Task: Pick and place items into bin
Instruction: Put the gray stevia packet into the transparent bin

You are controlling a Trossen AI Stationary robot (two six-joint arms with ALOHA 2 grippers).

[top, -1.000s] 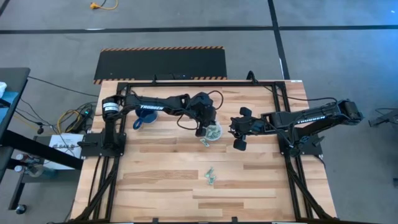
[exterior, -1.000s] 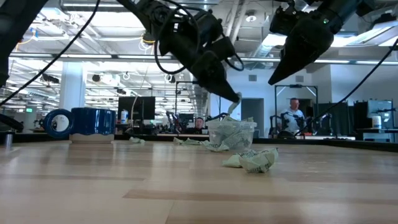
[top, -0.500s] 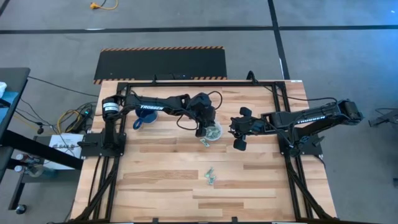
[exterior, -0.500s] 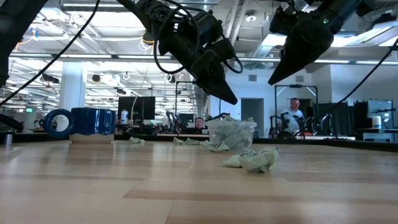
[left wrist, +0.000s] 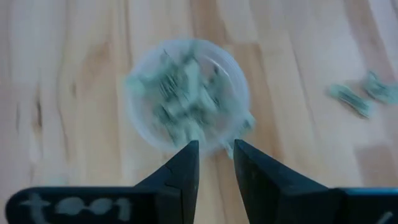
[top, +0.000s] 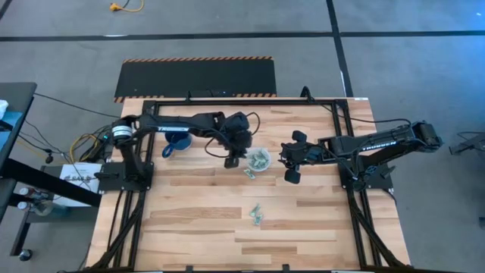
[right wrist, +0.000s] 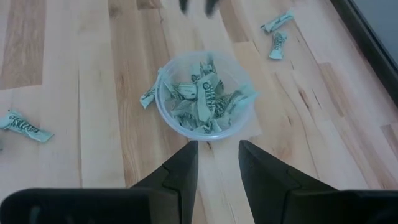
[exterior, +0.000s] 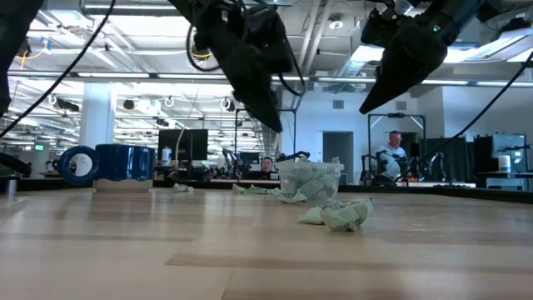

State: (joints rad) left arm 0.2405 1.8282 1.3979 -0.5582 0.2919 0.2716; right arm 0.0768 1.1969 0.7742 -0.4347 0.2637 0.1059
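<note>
The bin is a small clear cup standing on its base on the wood table, with several green-and-white wrapped items in it. My left gripper hangs open above the table just to the left of the cup, with nothing between its fingers. My right gripper hangs open above the cup's right side, also holding nothing. Loose items lie flat on the table nearer the front edge, and one piece lies against the cup's wall.
A dark blue mug stands at the far left, under the left arm. More loose wrapped pieces lie around the cup. In the low view, people show in the room beyond the table.
My left gripper held a wrapped piece at its fingertips just over the cup, let it go into the cup, then rose and drew back toward the table's left edge. The cup has stayed in place.
</note>
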